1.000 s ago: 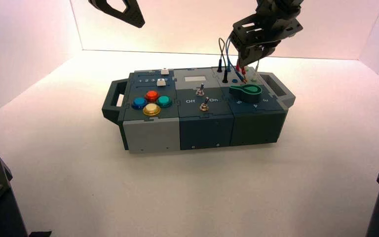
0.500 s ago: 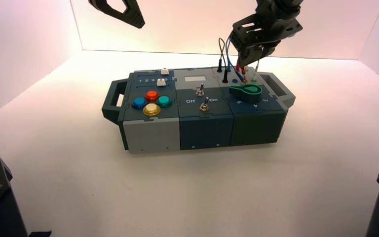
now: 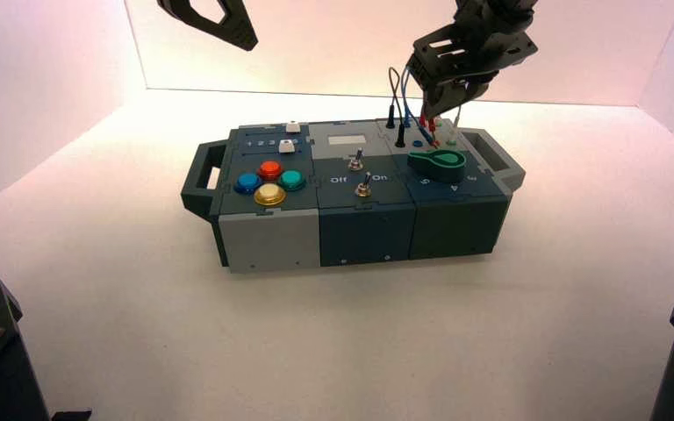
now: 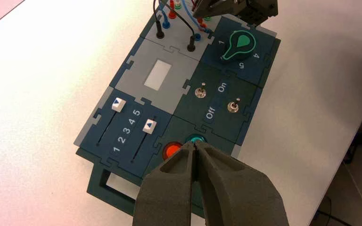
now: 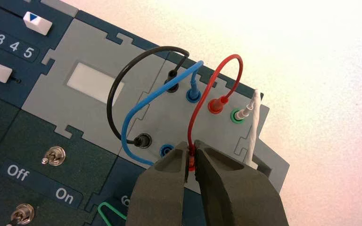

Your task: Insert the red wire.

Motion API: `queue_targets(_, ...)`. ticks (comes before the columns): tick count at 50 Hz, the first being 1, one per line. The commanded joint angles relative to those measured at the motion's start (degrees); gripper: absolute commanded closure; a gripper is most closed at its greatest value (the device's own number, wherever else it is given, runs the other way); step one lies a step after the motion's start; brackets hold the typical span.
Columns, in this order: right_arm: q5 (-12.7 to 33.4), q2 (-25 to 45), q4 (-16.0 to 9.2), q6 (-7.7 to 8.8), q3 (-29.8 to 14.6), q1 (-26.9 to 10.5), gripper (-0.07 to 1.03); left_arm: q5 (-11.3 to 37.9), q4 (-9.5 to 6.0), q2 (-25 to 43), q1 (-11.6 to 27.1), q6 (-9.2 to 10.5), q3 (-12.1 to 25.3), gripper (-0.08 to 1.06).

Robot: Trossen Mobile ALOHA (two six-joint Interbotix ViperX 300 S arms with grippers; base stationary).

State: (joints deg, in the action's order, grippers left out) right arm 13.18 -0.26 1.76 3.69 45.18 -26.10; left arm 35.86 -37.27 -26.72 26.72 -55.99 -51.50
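Fingers of the right gripper (image 5: 191, 162) stay pinched on the red wire's (image 5: 206, 94) free plug over the box's (image 3: 360, 224) far-right sockets, hardly shifted, so insertion seems unfinished, while the closed left gripper (image 4: 196, 155) hangs empty above.

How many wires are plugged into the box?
4: the black wire, the blue wire, the red wire held by the right gripper, and a white wire at the green socket.

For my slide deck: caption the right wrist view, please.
Right claw pinches the free plug of the red wire, its other end already seated in the box's grey panel.
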Motion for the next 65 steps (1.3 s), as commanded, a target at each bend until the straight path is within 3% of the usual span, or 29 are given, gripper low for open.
queue_targets(1, -0.26, -1.23, 0.0, 0.0, -1.49, 0.26, 0.99, -0.35, 0.0, -0.26, 0.18, -0.26, 1.05, 1.01)
queue_targets(27, -0.18, -0.7, 0.18, 0.09, 0.44, 0.26, 0.99, -0.35, 0.0, -0.18, 0.18, -0.18, 1.14, 1.01)
queue_targets(37, 3.78, -1.49, 0.62, 0.26, 0.62, 0.26, 0.99, -0.26, 0.0, -0.26, 0.18, -0.26, 1.14, 1.01)
queue_targets(65, 6.68, 1.41, 1.14, 0.35, 0.09, 0.26, 0.99, -0.26, -0.09, -0.79, 0.18, -0.26, 1.05, 1.01)
